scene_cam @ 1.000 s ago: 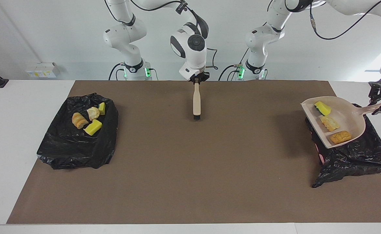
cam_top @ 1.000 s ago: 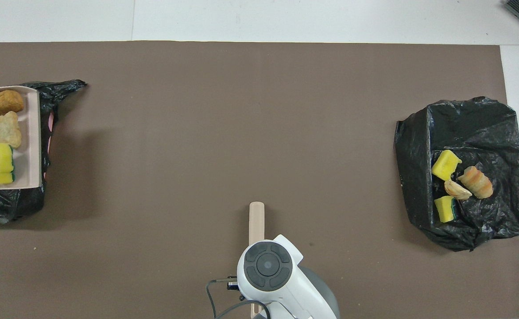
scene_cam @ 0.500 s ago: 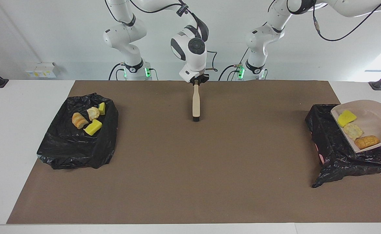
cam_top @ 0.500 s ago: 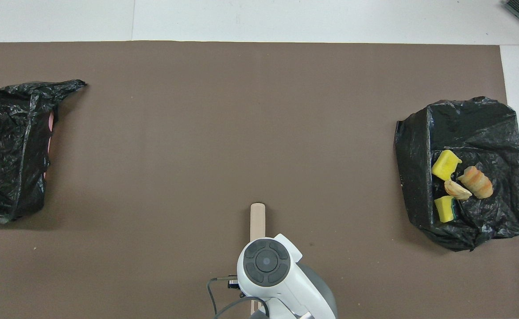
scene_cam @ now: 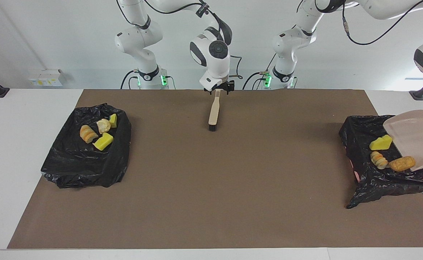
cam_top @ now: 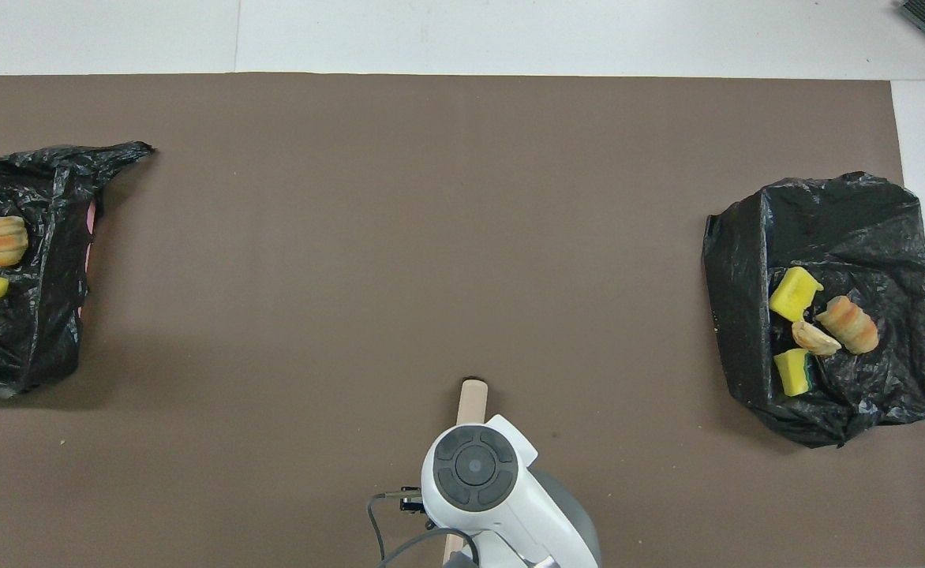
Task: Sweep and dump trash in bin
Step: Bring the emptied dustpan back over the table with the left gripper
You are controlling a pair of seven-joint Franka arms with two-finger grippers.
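The mat (scene_cam: 211, 187) looked like matt brown paper or card, flat and faintly grainy. Both bin liners, at mid left (scene_cam: 85, 159) and mid right (scene_cam: 381, 180) of the facing view, were thin black plastic film, crinkled and glossy. The dustpan (scene_cam: 415, 139) at the right edge was smooth beige plastic with a dull sheen. The brush (scene_cam: 214, 112) had a pale, smooth handle and dark bristles. The yellow scraps (scene_cam: 103, 141) looked smooth. The arms' shells (scene_cam: 211, 54) were glossy white plastic.

Two crumpled black plastic bin bags (scene_cam: 85, 155) (scene_cam: 384, 173), seven food scraps (scene_cam: 103, 141), one beige dustpan (scene_cam: 413, 133), one beige brush (scene_cam: 213, 113).
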